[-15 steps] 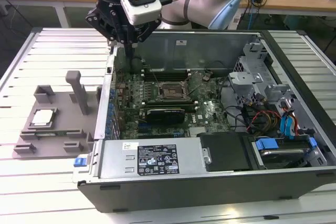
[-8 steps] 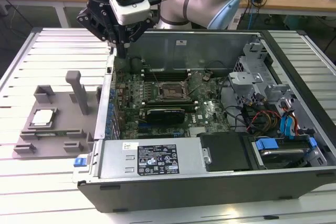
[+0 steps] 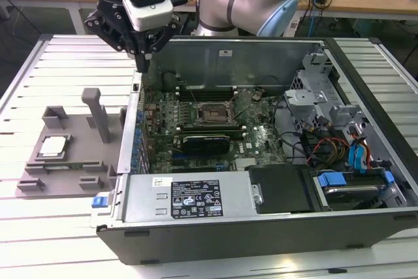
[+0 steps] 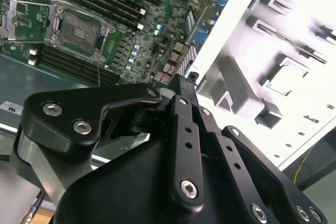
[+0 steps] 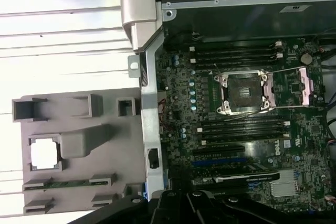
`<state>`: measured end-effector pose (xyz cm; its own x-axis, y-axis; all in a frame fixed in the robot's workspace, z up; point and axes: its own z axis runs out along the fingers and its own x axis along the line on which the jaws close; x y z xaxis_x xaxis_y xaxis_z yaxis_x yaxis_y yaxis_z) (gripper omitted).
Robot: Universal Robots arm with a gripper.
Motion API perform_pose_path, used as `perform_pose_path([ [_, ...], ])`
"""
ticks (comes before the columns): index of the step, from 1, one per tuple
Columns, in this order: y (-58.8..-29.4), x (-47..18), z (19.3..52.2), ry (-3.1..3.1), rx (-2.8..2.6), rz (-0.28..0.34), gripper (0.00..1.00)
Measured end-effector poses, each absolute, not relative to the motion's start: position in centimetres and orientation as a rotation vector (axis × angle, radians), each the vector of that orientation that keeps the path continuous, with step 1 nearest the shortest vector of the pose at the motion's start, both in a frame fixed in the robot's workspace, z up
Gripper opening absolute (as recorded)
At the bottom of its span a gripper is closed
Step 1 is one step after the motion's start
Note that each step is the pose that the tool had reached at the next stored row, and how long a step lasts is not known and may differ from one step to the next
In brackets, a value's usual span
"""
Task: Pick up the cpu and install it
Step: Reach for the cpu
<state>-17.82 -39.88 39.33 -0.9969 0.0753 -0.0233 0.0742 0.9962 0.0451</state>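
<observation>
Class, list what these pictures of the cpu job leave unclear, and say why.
- cpu top: washed out by glare in both wrist views.
- Socket contacts: too small in every view.
- Part of the board: hidden behind the hand in the second wrist view.
- Tray: cut off by the picture's edge in the second wrist view.

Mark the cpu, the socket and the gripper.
cpu (image 3: 53, 147), exterior view, middle of its metal top.
socket (image 3: 213, 115), exterior view, its centre.
gripper (image 3: 142, 63), exterior view, its closed tip.
</observation>
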Motion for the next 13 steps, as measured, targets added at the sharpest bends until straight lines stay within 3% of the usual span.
perform_pose_path([
  [13,-39.9,-20.2,39.3,3.114,0.116,0.069,0.11],
])
